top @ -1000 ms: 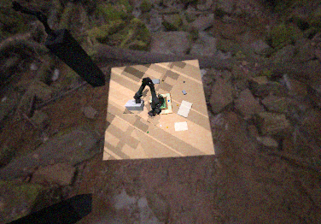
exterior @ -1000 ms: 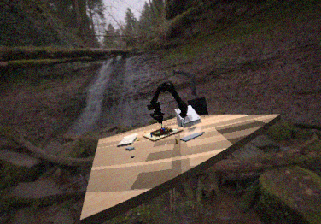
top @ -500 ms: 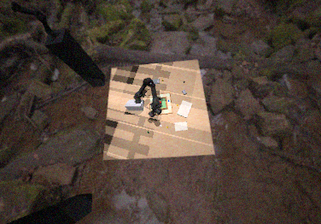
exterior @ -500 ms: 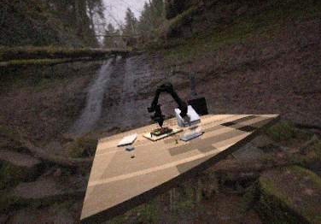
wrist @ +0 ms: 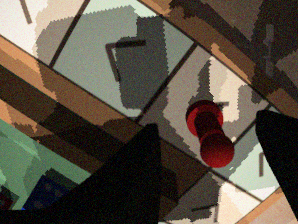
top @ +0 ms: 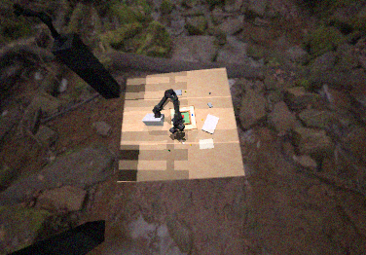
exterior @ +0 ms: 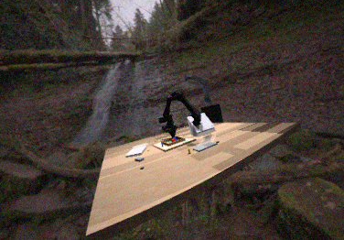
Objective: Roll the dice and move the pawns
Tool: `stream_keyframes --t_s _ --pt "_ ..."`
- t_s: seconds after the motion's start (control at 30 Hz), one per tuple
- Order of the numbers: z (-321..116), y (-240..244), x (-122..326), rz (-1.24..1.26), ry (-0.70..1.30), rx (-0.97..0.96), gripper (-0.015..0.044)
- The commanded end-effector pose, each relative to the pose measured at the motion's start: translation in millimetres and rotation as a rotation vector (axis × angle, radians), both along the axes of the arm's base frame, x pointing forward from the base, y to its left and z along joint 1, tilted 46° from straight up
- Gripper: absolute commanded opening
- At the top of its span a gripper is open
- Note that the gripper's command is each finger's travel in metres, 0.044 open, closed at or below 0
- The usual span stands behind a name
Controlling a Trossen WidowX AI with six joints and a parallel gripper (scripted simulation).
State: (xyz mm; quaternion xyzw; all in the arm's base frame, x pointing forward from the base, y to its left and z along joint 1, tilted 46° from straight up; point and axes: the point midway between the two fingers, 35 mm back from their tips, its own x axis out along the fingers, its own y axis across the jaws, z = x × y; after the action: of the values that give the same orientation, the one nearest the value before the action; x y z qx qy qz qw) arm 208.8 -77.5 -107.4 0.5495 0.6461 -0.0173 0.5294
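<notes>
A glossy red pawn (wrist: 209, 136) stands on pale green, arrow-marked board squares (wrist: 120, 50).

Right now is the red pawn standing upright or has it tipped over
Upright. In the wrist view the red pawn stands on a pale track square, seen from above with its round head over its base, between the two dark fingers, untouched.

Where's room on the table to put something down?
In the top view, widest free patch: table strip below the small card. Another left of the arm base. Crowded around the board, gripper and white sheet.
</notes>
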Motion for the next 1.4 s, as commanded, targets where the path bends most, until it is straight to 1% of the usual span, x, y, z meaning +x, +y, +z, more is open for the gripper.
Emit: stream_keyframes --t_s 0.0,0.13,0.47,0.53,0.7,1.13,1.3,1.37 --pt "-2.1 3.0 -0.2 -0.005 0.003 0.005 0.0174" --pt "-2.1 3.0 -0.2 -0.005 0.003 0.005 0.0069" --pt "-2.1 3.0 -0.2 -0.005 0.003 0.005 0.0000" --pt "0.0 -0.7 0.0 -0.006 0.002 0.003 0.0000" --pt "18.1 -26.9 -0.2 -0.007 0.002 -0.006 0.0000" --pt "80.8 -86.6 -18.4 -0.006 0.005 0.000 0.0000" --pt "84.2 -89.1 -19.0 -0.006 0.006 0.001 0.0000" --pt "82.7 -88.5 -11.8 -0.012 0.012 0.004 0.0000"
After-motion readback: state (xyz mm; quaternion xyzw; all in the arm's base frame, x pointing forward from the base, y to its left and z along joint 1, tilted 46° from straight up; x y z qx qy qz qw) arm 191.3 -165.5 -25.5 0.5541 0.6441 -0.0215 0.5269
